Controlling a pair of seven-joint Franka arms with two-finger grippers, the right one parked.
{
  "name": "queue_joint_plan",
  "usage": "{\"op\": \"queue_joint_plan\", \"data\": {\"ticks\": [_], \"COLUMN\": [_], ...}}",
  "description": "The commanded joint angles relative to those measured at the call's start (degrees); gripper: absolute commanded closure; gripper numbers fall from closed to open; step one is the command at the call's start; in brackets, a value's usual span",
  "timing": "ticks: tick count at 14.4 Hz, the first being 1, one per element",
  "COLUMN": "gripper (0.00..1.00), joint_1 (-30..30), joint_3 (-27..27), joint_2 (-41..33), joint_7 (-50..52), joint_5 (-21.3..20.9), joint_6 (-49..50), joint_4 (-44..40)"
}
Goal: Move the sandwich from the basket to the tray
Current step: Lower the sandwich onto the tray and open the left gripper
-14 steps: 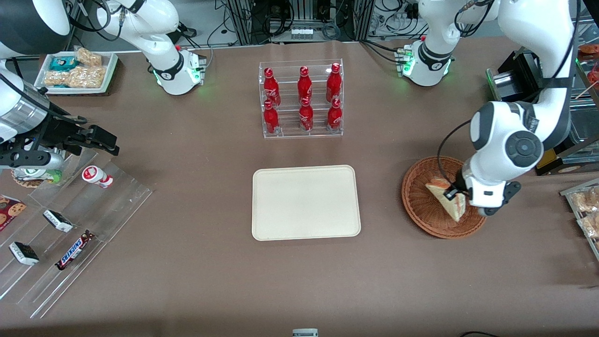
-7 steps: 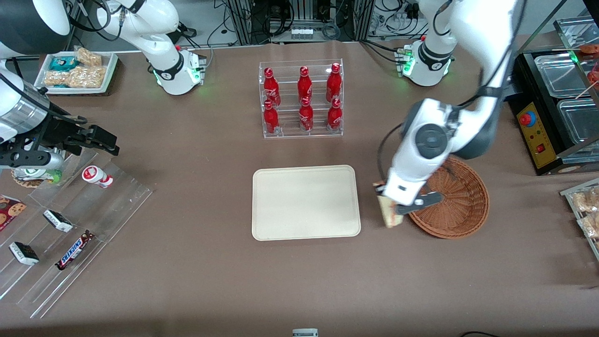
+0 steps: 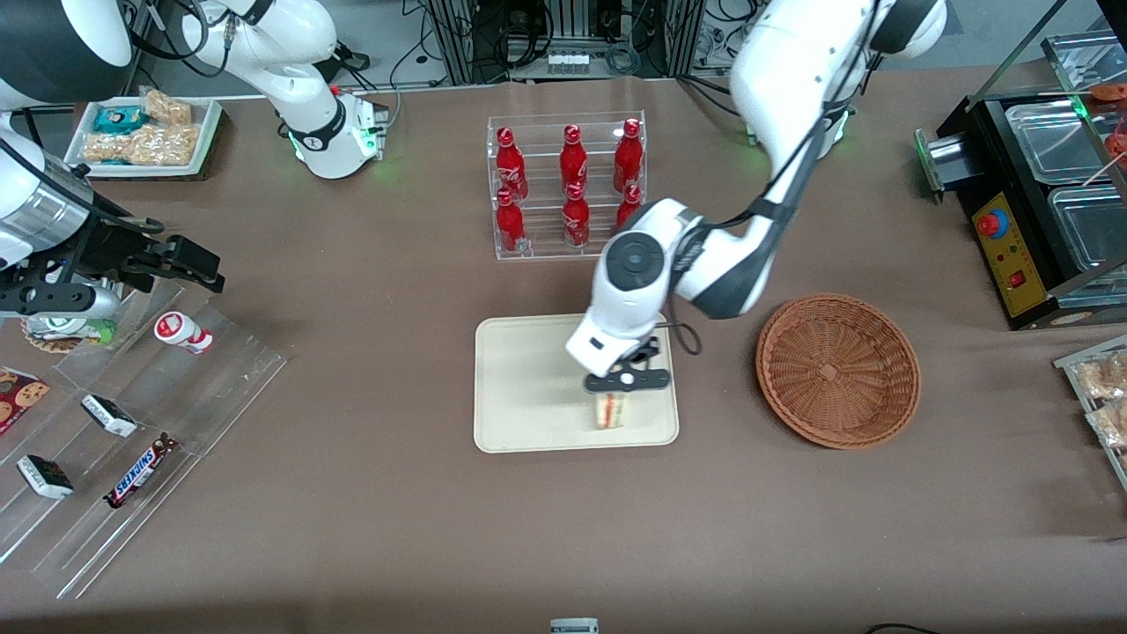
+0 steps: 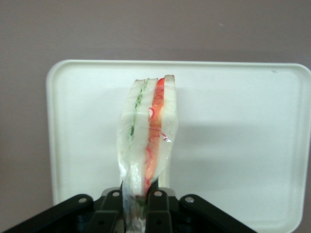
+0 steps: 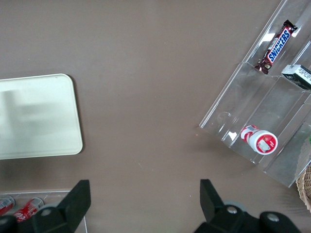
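Observation:
My left gripper [image 3: 619,385] is shut on the sandwich [image 3: 609,410], a wrapped wedge of white bread with red and green filling, and holds it over the cream-beige tray [image 3: 528,387], above the tray's part nearest the basket and the front camera. In the left wrist view the sandwich [image 4: 148,141] hangs edge-on between the fingers [image 4: 156,204] with the tray [image 4: 243,126] below it. I cannot tell whether the sandwich touches the tray. The woven reddish-brown basket [image 3: 837,370] stands beside the tray, toward the working arm's end, with nothing in it.
A clear rack of red bottles [image 3: 568,185] stands farther from the front camera than the tray. Clear acrylic racks with snack bars [image 3: 132,440] lie toward the parked arm's end. A black box with metal pans [image 3: 1039,185] and bagged snacks [image 3: 1101,387] lie toward the working arm's end.
My left gripper has carried the sandwich up out of the basket, across the table and over the tray. The basket now holds nothing.

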State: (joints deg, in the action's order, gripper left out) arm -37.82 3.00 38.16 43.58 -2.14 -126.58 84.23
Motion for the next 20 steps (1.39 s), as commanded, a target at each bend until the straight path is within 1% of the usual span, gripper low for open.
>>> {"op": "queue_joint_plan", "data": {"ticks": [1,4,5,6,7,8,10,13,15,17,19,20], "gripper": [0.94,0.93,0.90,0.72,0.33,0.00,0.00,0.00,0.00,0.00,0.00,0.00], "joint_1": [-3.74,-5.24,-5.77,-5.95,-5.95,-5.95,-5.69,-5.16,-1.92,1.94,4.40,6.42], "joint_3": [-1.33,-1.33,-1.33,-1.33,-1.33,-1.33,-1.24,-1.42,-1.42,-1.16,-1.33,-1.33], "joint_2": [4.45,6.31,6.40,6.40,6.31,5.87,3.78,-2.10,-6.76,-10.37,-11.97,-12.67], "joint_7": [3.08,6.07,7.47,9.14,11.07,12.92,14.86,14.00,13.21,6.20,1.88,0.82], "joint_5": [-0.85,-2.51,-3.39,-4.18,-4.80,-5.68,-5.77,-5.95,-5.60,-4.20,-3.31,-3.40], "joint_6": [-3.05,-4.90,-5.43,-5.69,-5.61,-5.52,-4.38,2.98,8.16,14.05,19.77,20.31], "joint_4": [-3.54,-3.81,-3.55,-3.28,-3.19,-3.11,-3.19,-3.02,-2.84,-2.67,-2.23,-1.44]}}
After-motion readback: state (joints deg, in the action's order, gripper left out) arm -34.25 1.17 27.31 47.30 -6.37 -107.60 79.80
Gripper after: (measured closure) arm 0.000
